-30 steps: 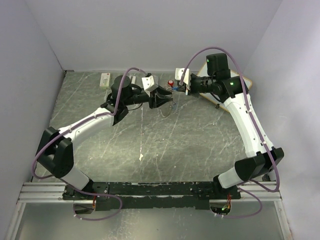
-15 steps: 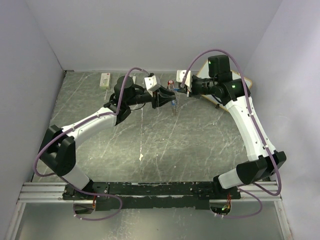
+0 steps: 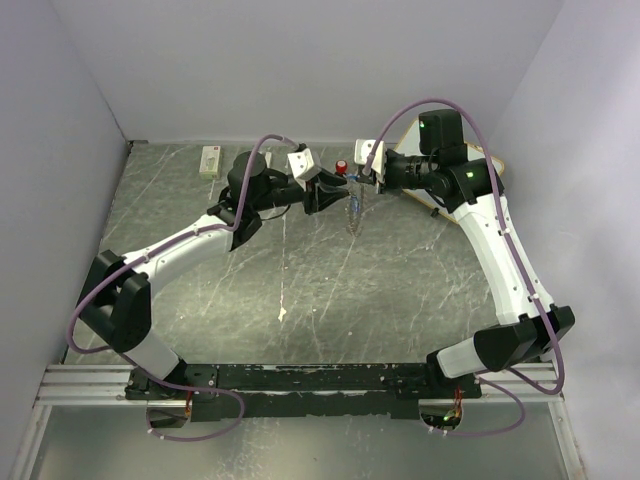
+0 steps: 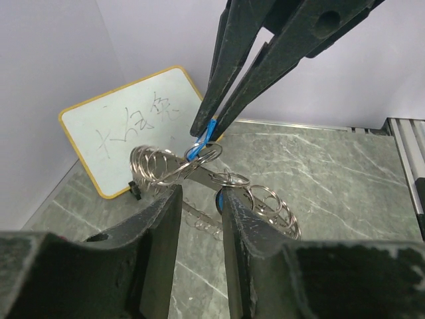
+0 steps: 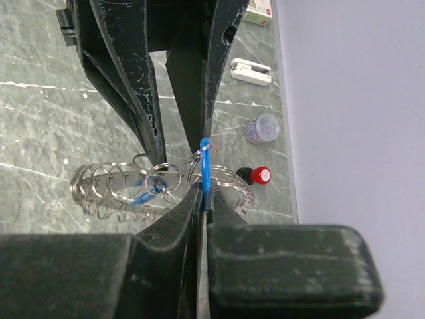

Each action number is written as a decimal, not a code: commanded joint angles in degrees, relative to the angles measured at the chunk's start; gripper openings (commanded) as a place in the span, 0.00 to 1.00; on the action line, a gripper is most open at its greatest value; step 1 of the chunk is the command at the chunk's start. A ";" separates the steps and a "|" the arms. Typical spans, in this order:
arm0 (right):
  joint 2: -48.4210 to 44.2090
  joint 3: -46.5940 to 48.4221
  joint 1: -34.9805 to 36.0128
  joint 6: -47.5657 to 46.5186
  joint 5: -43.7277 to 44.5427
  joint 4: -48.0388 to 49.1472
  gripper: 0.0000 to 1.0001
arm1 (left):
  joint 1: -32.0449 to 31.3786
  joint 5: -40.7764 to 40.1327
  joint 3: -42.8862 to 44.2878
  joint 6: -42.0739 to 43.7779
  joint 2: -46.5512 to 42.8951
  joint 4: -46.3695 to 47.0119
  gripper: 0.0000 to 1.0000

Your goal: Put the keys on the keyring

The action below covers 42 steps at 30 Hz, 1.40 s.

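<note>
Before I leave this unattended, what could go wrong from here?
1. The right gripper pinches the blue key only at its fingertips; pushing on a small ring could twist it loose.
2. The keyring, hanging in the air from the right gripper, has loose small rings that may shift, so the left gripper misses.
3. The grippers' fingertips sit close and might collide.

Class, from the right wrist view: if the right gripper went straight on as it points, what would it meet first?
The keyring, just past its pinched blue key; behind that, probably the left gripper's fingers.
</note>
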 commanded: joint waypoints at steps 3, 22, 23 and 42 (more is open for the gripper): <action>-1.73 0.29 -0.22 -0.52 -1.96 0.69 0.00 | -0.23 -4.44 -1.19 2.03 -2.86 0.16 0.41; -1.76 0.59 -0.22 -1.13 -2.67 -0.28 0.00 | -0.23 -3.84 -3.05 3.56 -5.46 3.85 0.55; -1.71 0.68 -0.23 -1.14 -2.79 -0.39 0.00 | -0.19 -3.57 -3.18 3.64 -5.58 4.02 0.55; -2.28 1.08 -0.19 -1.32 -3.83 -0.55 0.00 | -0.19 2.43 -0.12 4.69 -3.71 1.13 0.47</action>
